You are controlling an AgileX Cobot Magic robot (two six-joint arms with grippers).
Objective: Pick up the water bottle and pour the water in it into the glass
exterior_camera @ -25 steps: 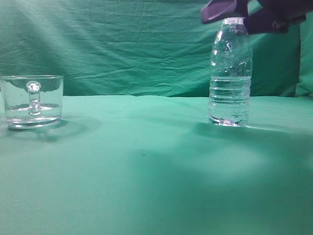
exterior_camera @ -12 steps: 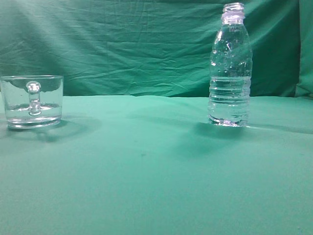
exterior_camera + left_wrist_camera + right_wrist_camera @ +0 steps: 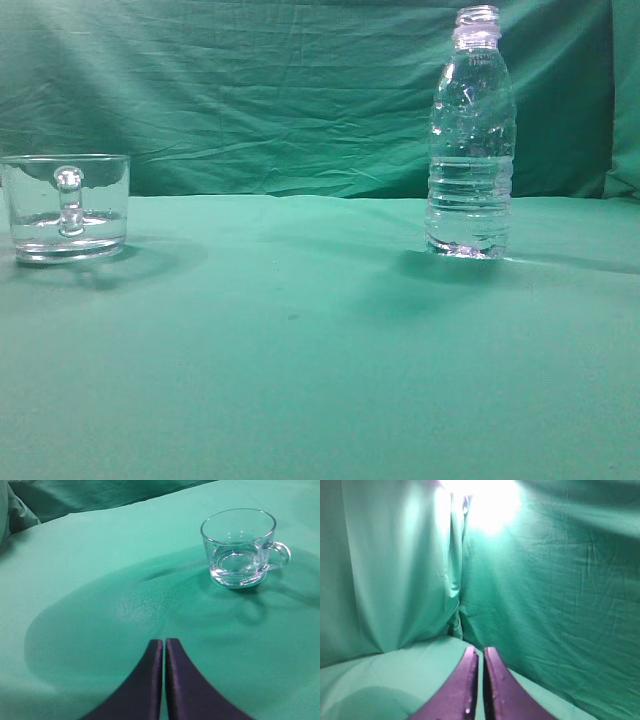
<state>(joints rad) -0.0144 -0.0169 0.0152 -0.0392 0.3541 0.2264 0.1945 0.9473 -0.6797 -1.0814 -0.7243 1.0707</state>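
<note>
The water bottle (image 3: pixel 471 135) stands upright and uncapped on the green cloth at the right of the exterior view, with water (image 3: pixel 469 205) filling its lower half. The glass (image 3: pixel 66 206) stands at the far left, handle toward the camera, with a little water in its base. It also shows in the left wrist view (image 3: pixel 240 546), upper right. My left gripper (image 3: pixel 164 641) is shut and empty, hovering above the cloth short of the glass. My right gripper (image 3: pixel 480 650) is shut and empty, facing the green backdrop. Neither gripper shows in the exterior view.
A green cloth (image 3: pixel 300 340) covers the table and a green curtain (image 3: pixel 250 90) hangs behind it. The right wrist view shows a curtain fold (image 3: pixel 457 595) and a bright light glare (image 3: pixel 485 500) at the top.
One second ago my right gripper was at the bottle's neck at the top of the exterior view. It has since lifted out of that view. The bottle and glass have not moved.
</note>
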